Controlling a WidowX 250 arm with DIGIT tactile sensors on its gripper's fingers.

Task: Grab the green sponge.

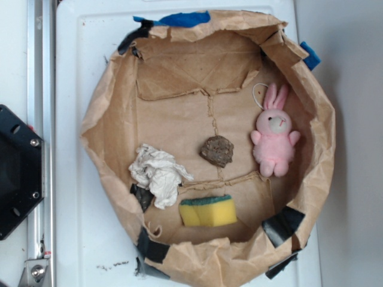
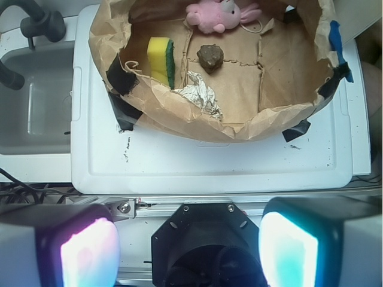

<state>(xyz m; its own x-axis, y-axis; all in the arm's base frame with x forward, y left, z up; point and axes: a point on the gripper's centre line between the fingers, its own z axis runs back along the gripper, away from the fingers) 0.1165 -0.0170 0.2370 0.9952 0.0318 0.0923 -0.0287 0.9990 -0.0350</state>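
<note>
The green sponge is a yellow foam block with a dark green layer on its far edge. It lies flat on the floor of the brown paper basin, near the basin's front wall. In the wrist view the green sponge sits at the upper left inside the paper basin, green face turned right. My gripper hovers high above the black arm base, well short of the basin. Its two fingers stand wide apart with nothing between them. The gripper is out of the exterior view.
Inside the basin lie crumpled white paper, a brown rock-like lump and a pink bunny. The basin rests on a white tabletop. The black arm base is at the left. A grey sink lies beside the table.
</note>
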